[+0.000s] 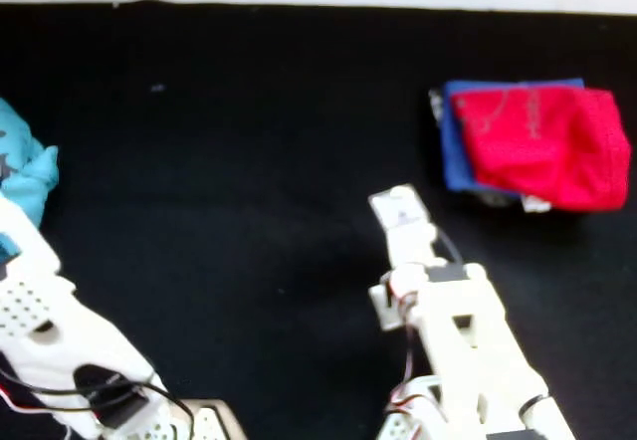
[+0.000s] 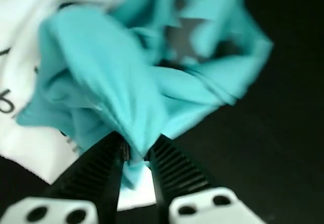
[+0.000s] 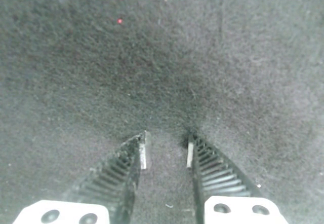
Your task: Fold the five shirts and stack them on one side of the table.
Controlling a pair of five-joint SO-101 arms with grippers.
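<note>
While the left gripper point(image 2: 136, 155) clamps a bunched teal shirt point(image 2: 152, 82) at the left edge of the black table point(image 1: 249, 141), the folded red shirt point(image 1: 542, 146) atop a blue shirt point(image 1: 456, 156) lies well apart, nearer the right gripper point(image 3: 164, 155), whose jaws stand narrowly parted, empty.

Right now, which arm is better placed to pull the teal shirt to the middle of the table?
Left. The left gripper is shut on a bunched fold of the teal shirt. The right gripper is open over the bare black table, well apart from that shirt.
</note>
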